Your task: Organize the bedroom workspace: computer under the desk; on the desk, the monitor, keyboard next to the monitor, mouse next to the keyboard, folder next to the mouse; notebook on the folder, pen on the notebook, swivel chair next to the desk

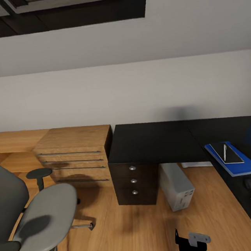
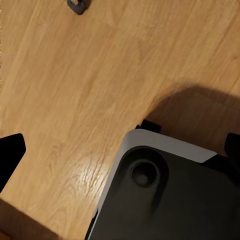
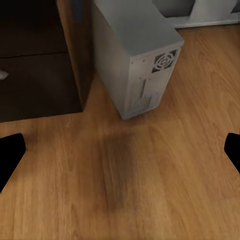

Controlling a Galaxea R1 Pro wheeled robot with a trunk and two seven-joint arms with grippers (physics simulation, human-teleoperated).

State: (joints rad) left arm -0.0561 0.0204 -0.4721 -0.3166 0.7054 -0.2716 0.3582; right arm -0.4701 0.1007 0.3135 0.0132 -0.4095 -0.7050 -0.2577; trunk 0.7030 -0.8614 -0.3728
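Right gripper (image 3: 120, 150) spread wide, holding nothing, above bare floor (image 3: 150, 190). Computer (image 3: 135, 60) just beyond, upright beside the desk pedestal (image 3: 75, 55). Left gripper's (image 2: 120, 145) state: spread wide.

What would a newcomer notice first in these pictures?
Probably the bright-blue folder on the black desk at the right, with the dark notebook and white pen stacked on it. Next, the grey swivel chair at lower left on the wood floor, apart from the desk, and the pale computer beside the drawer pedestal.
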